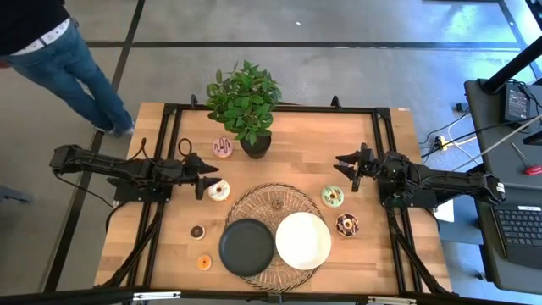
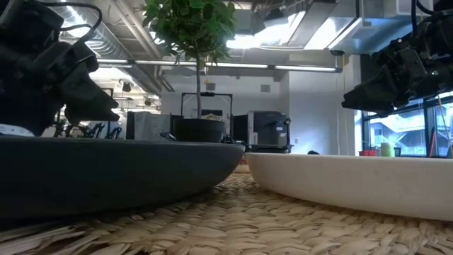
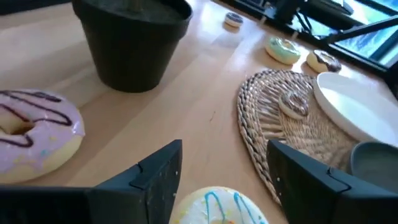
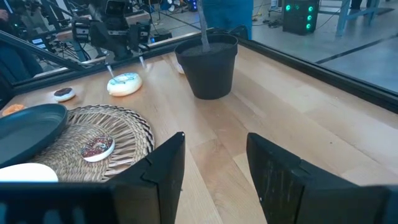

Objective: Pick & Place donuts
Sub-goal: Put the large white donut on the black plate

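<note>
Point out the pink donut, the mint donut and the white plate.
pink donut [image 1: 223, 147]: high view, on its icing.
mint donut [image 1: 332, 196]: high view, on its iced ring.
white plate [image 1: 302, 241]: high view, on its bare middle.

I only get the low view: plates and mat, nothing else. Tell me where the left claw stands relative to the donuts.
Observer: The left claw is open, with the cream-white donut on the table at its fingertips.
Operator: Report the right claw.
Observer: The right claw is open and empty, near the mint-green donut but not touching it.
Operator: Say what the plates hold.
Observer: No donut is on the black plate or the white plate; one mini donut lies on the woven mat.
</note>
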Controlling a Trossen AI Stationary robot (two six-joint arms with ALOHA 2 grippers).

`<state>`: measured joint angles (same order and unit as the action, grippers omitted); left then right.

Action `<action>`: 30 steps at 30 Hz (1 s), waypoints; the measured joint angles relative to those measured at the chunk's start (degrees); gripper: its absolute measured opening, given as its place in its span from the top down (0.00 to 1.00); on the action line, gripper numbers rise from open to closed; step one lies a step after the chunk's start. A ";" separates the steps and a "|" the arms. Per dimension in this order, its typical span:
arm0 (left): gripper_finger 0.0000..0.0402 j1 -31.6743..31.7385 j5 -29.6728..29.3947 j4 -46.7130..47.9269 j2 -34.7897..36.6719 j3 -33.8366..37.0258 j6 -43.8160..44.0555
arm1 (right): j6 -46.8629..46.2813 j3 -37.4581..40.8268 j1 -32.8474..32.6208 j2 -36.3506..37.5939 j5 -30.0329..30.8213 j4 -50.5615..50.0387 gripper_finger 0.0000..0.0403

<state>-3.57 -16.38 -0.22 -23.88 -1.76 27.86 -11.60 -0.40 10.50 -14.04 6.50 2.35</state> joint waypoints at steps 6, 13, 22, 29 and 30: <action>0.45 -0.07 1.84 -0.44 -0.26 -0.02 -0.74 | 0.09 0.01 -0.01 0.01 0.02 -0.01 0.57; 0.48 -0.07 1.26 8.76 -5.24 -2.36 2.79 | 0.15 0.00 -0.02 0.00 0.02 0.00 0.57; 0.53 -0.07 4.12 13.73 -11.20 -4.31 4.87 | 1.78 0.00 0.00 0.02 0.02 0.00 0.57; 0.57 -0.07 4.30 13.66 -13.82 -4.31 4.92 | 1.80 0.00 0.00 0.02 0.04 -0.02 0.57; 0.58 -0.07 4.29 13.58 -14.50 -4.31 4.99 | 1.80 0.00 0.00 0.02 0.02 0.00 0.57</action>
<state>-3.64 -12.09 13.36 -38.38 -6.07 32.85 -9.80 -0.40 10.50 -14.02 6.52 2.35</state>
